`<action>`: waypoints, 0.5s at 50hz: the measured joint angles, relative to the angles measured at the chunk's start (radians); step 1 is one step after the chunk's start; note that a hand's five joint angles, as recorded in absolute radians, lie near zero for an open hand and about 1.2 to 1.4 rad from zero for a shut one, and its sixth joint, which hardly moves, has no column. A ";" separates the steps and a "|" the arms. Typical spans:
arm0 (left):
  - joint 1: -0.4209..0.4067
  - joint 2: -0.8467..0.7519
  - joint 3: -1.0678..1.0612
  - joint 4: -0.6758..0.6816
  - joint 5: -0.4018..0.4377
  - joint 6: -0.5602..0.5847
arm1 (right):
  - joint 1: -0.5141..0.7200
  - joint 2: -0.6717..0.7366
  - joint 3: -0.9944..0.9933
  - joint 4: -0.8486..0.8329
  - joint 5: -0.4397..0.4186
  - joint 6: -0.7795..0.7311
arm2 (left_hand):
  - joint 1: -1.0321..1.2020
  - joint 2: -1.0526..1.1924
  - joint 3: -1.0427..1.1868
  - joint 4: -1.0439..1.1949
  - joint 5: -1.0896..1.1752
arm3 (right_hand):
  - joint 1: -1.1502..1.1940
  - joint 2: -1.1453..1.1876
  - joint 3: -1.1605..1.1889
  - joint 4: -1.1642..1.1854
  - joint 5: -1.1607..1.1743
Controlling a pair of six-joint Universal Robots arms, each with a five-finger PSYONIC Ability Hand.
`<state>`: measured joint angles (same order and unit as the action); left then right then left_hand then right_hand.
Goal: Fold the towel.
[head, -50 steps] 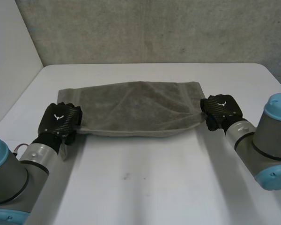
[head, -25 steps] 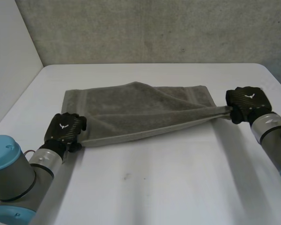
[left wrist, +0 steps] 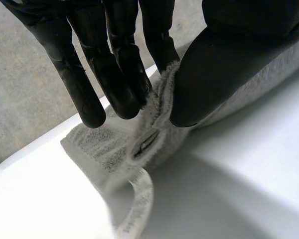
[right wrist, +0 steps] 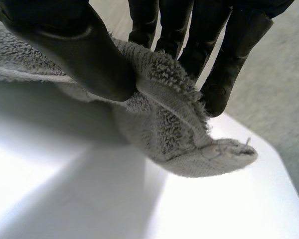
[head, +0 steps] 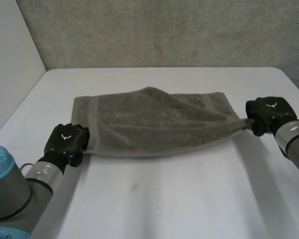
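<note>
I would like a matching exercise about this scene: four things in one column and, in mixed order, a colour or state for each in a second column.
1. left robot hand
2. right robot hand
3. towel
4. table

A. white, lies under everything
B. grey, stretched between the two hands
C. pinches the towel end drawn to a narrow point
D. pinches the near corner of the towel's wider end

Pairs: 1-D, 2-C, 3-B, 4-A.
</note>
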<state>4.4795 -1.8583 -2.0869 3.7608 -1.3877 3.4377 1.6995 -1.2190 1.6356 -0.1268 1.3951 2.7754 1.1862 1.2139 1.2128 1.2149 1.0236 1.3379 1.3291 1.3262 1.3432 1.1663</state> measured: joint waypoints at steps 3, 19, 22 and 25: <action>0.007 0.078 -0.031 -0.046 0.018 0.001 | 0.000 -0.013 -0.010 0.112 -0.003 -0.070 | 0.000 0.002 0.002 0.001 0.004 | 0.000 0.000 0.000 0.000 0.000; 0.103 0.684 -0.129 -0.541 0.139 0.002 | -0.060 -0.278 0.107 0.613 -0.069 -0.421 | 0.004 0.003 0.003 0.004 0.005 | 0.000 0.000 0.000 0.000 0.000; 0.110 0.732 -0.129 -0.593 0.151 0.003 | -0.100 -0.344 0.123 0.641 -0.113 -0.458 | 0.004 0.004 0.004 0.004 0.005 | 0.000 0.000 0.000 0.000 0.000; 0.118 0.732 -0.128 -0.599 0.157 0.003 | -0.136 -0.377 0.124 0.647 -0.165 -0.478 | 0.004 0.004 0.004 0.004 0.005 | 0.000 0.000 0.000 0.000 0.000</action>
<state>4.5976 -1.1261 -2.2151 3.1620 -1.2311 3.4410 1.5631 -1.5958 1.7595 0.5200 1.2299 2.2971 1.1905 1.2174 1.2163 1.2189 1.0281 1.3380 1.3292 1.3262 1.3432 1.1663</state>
